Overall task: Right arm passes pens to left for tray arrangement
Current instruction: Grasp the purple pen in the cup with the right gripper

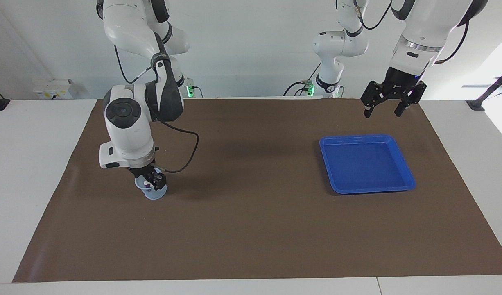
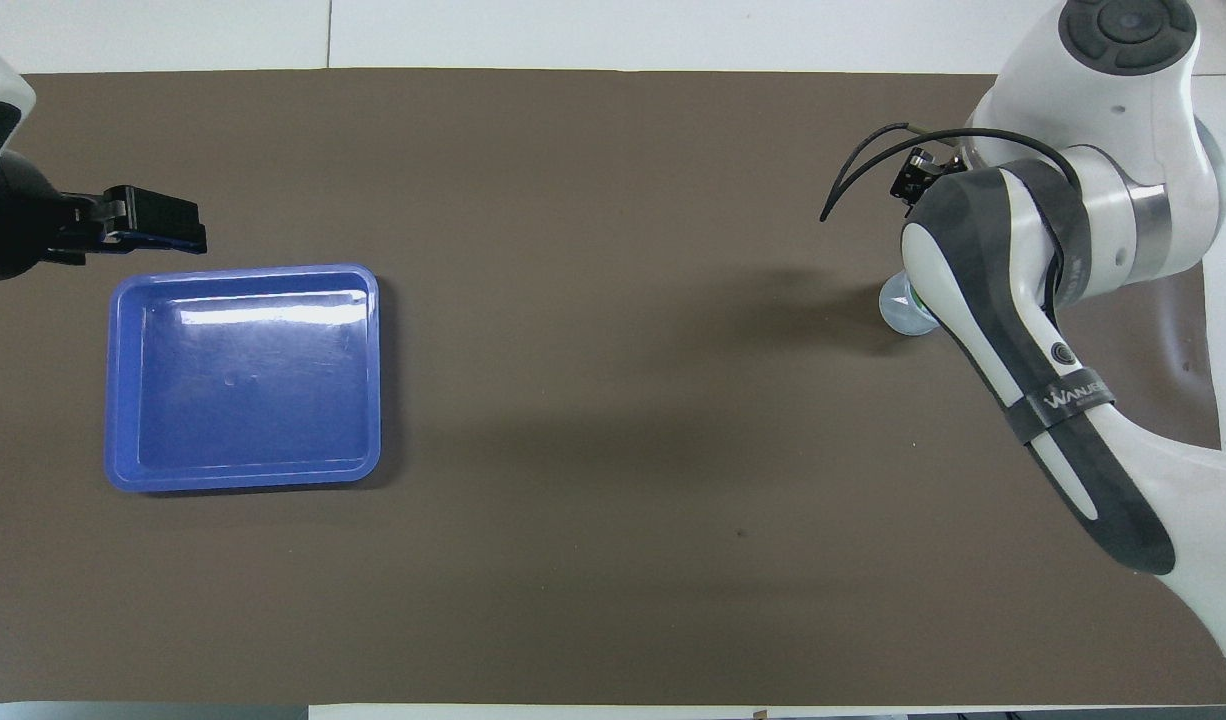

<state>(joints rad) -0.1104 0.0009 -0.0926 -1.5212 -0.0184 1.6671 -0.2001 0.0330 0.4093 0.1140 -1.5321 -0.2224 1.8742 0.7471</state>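
Note:
The pens (image 1: pixel 147 183) stand in a small translucent pale-blue cup (image 1: pixel 154 193) toward the right arm's end of the table; only a whitish end shows. My right gripper (image 1: pixel 152 181) is close above the cup. In the overhead view the right arm covers the pens, and only a sliver of the cup (image 2: pixel 893 310) shows. The bright blue tray (image 1: pixel 365 164) (image 2: pixel 243 380) lies empty toward the left arm's end. My left gripper (image 1: pixel 382 111) (image 2: pixel 173 222) waits open in the air by the tray's edge nearest the robots.
A brown mat (image 1: pixel 251 229) covers the table, with white table surface (image 1: pixel 26 164) around it. A black cable (image 1: pixel 185 155) loops from the right wrist toward the table's middle.

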